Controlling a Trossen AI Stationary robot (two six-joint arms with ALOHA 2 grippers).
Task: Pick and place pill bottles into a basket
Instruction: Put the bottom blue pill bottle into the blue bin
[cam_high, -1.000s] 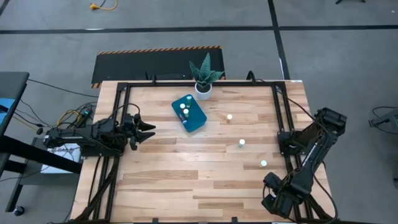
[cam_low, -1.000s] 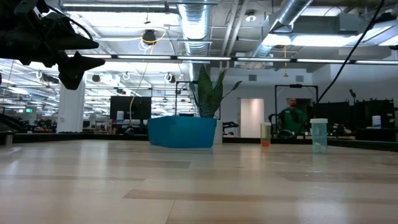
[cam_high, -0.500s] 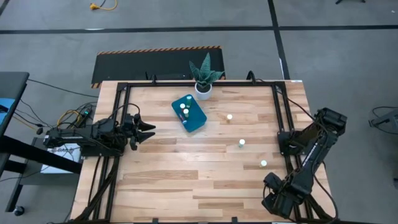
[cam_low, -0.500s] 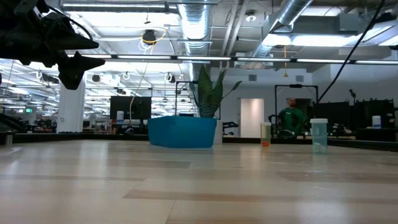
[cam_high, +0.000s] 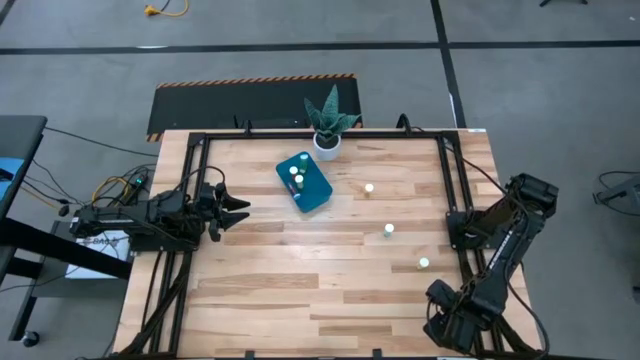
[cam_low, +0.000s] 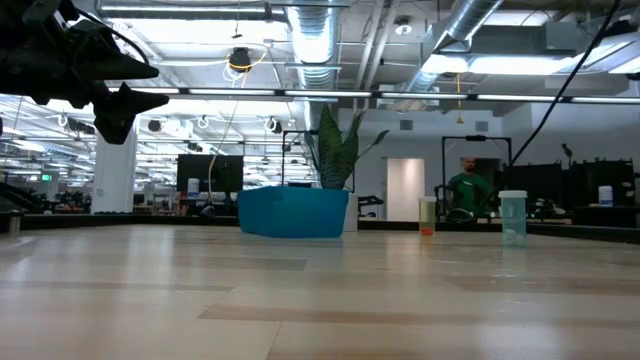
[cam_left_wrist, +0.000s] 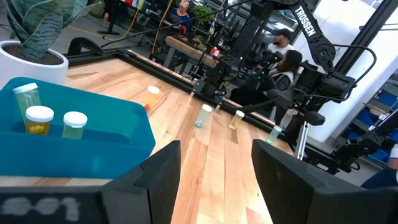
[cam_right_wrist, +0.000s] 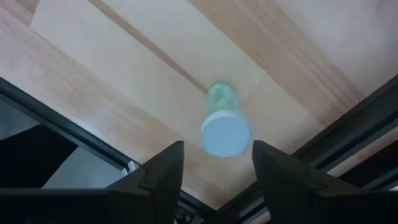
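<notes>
"TROSSEN" on right arm (cam_left_wrist: 311, 37)

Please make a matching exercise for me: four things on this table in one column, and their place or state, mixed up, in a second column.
Things:
1. basket
2. plant pot
3. left gripper
4. right gripper

Places or states:
A. open, over one standing pill bottle near the table's right rail
B. at the far edge of the table, just beyond the basket
C. has pill bottles inside
D. open, at the table's left side, facing the basket

Pairs: 1-C, 2-B, 3-D, 4-A
</notes>
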